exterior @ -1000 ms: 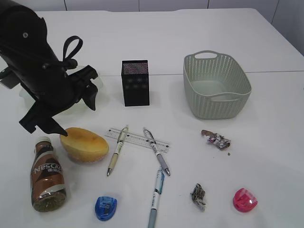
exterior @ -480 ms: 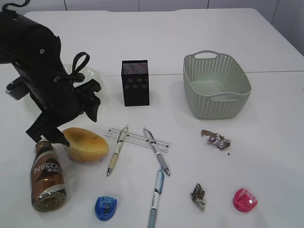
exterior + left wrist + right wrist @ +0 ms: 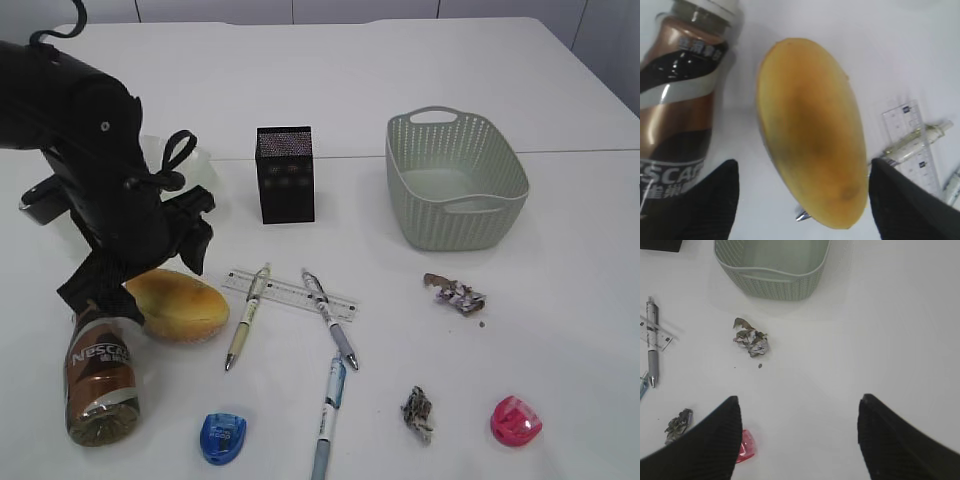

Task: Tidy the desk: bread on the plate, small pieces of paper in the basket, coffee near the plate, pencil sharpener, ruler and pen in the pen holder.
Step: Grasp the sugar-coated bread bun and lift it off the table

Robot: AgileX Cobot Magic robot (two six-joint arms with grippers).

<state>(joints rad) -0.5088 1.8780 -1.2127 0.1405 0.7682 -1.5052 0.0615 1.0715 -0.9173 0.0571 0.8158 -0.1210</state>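
Left gripper point(image 3: 802, 200) hangs wide open straight above the bread point(image 3: 810, 132), one dark finger point(image 3: 695, 200) on each side of the loaf, holding nothing. In the wrist view the fingers sit at about 8 and 4 o'clock of the loaf, neither touching it.

The bread, a smooth golden oval, lies on the table with its long axis running from 11 to 5 o'clock in that view. Just beside it at 9 o'clock lies the coffee bottle point(image 3: 682, 95), on its side. At 3 o'clock are the ruler point(image 3: 910, 145) and a pen point(image 3: 912, 142) lying across it.

The step in hand looks like grasping the bread for the plate point(image 3: 185, 158), whose pale rim peeks out behind the arm at the loaf's 12 o'clock in the exterior view. To do it well, I would lower with the fingers straddling the short width near the middle, keeping the left finger out of the bottle and the right one off the ruler. Close gently, since soft bread would likely dent, then lift clear before carrying.

Right gripper point(image 3: 797, 432) is also spread open and empty, over bare table, with a paper scrap point(image 3: 751, 340) at 11 o'clock and the basket point(image 3: 772, 282) beyond at 12.
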